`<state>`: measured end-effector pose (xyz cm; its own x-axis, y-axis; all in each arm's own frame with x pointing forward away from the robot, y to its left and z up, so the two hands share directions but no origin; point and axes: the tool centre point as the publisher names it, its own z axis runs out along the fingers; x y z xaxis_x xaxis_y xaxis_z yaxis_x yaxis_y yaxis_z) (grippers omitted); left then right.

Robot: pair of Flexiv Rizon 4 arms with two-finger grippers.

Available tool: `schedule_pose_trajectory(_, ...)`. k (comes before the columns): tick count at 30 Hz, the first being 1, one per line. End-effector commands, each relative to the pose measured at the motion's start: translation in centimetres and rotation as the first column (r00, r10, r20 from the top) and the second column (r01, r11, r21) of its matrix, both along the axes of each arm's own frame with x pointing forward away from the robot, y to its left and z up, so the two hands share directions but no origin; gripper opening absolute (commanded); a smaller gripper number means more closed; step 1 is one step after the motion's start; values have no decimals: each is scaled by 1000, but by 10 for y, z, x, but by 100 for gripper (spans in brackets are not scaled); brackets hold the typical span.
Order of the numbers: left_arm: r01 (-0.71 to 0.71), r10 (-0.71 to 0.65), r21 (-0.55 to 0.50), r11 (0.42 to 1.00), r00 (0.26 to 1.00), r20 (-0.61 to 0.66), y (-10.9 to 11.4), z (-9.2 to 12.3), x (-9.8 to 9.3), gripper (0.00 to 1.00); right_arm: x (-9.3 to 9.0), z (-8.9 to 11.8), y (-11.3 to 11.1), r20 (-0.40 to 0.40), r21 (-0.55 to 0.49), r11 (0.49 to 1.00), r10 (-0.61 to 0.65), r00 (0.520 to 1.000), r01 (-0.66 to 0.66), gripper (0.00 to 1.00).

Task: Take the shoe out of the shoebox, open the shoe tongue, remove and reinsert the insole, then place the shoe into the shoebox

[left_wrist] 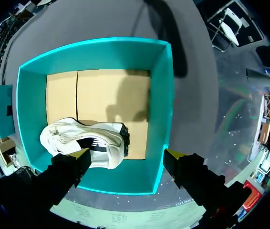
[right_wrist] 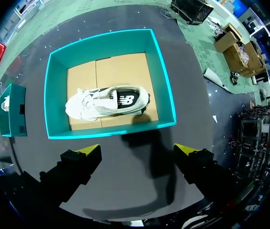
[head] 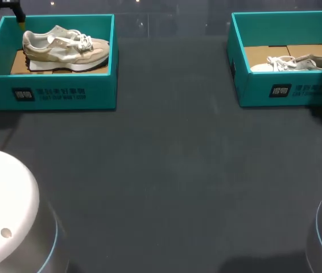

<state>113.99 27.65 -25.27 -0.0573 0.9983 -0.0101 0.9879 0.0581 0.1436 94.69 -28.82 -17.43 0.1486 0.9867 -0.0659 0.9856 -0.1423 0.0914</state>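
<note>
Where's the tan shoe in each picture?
Head view: the tan shoe lies in the left shoebox, at the table's far left.
Left wrist view: in that box, just ahead of the left gripper, shoe.
Right wrist view: only a pale bit in the farther box.
Shared landmark: the teal left shoebox.

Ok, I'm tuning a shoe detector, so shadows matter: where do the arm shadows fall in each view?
Left wrist view: the shadow darkens the cardboard floor of the left shoebox beside the left shoe. Right wrist view: it lies on the table, reaching the near wall of the right shoebox; the right shoe looks evenly lit. Head view: both shoes evenly lit.
</note>
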Motion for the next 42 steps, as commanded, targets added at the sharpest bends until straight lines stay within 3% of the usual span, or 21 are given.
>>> schedule_pose_trajectory(1,-10,10,-1,1000,1000,-20,-3,-18,24,100,-1,0,0,1,-1,1000,-1,1000,1,100)
schedule_pose_trajectory(12,-16,16,0,1000,999,-33,-11,-42,43,100,-1,0,0,1,-1,1000,-1,1000,1,100)
schedule_pose_trajectory(20,-7,8,15,1000,997,-74,-16,-63,40,98,-1,0,0,1,-1,1000,-1,1000,1,100)
schedule_pose_trajectory(27,-27,30,25,999,994,-107,-14,-79,38,89,-1,0,0,1,-1,1000,-1,1000,1,100)
schedule_pose_trajectory(42,-68,72,31,997,986,-152,-10,-98,44,91,-1,0,0,1,-1,1000,-1,1000,1,100)
